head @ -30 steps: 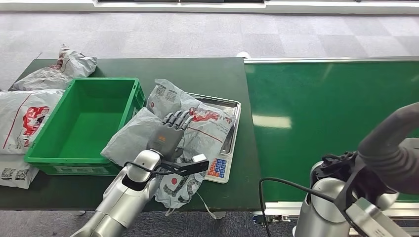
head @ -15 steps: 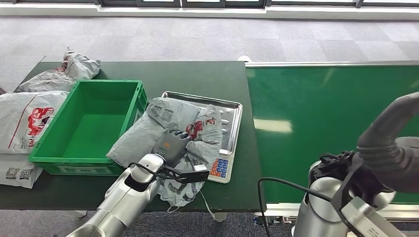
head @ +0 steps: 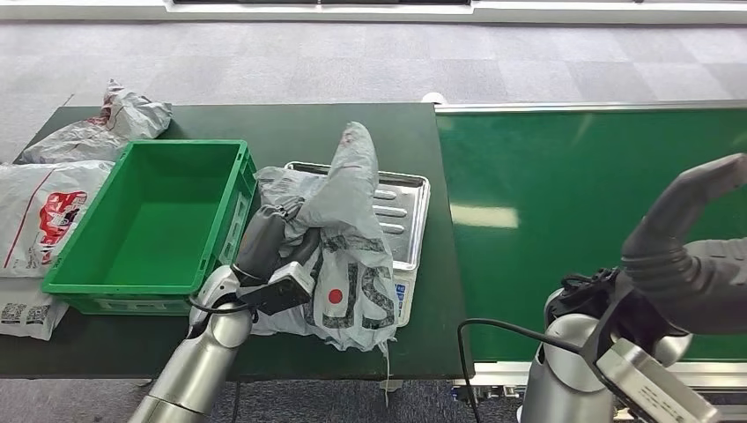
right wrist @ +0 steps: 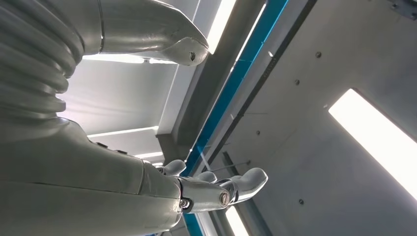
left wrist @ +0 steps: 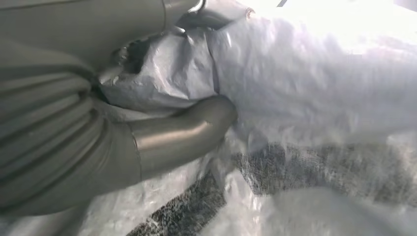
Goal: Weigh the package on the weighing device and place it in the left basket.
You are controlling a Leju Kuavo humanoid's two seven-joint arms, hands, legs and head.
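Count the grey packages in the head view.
4: one package gripped by the left hand above the scale tray, three left of the green basket: far, middle, near. More may be hidden.

Silver metallic arms; black cable loops at both wrists. Left hand: dark grey back, grey ribbed cover, thick grey thumb. Right hand: pale grey fingers, visible screw.
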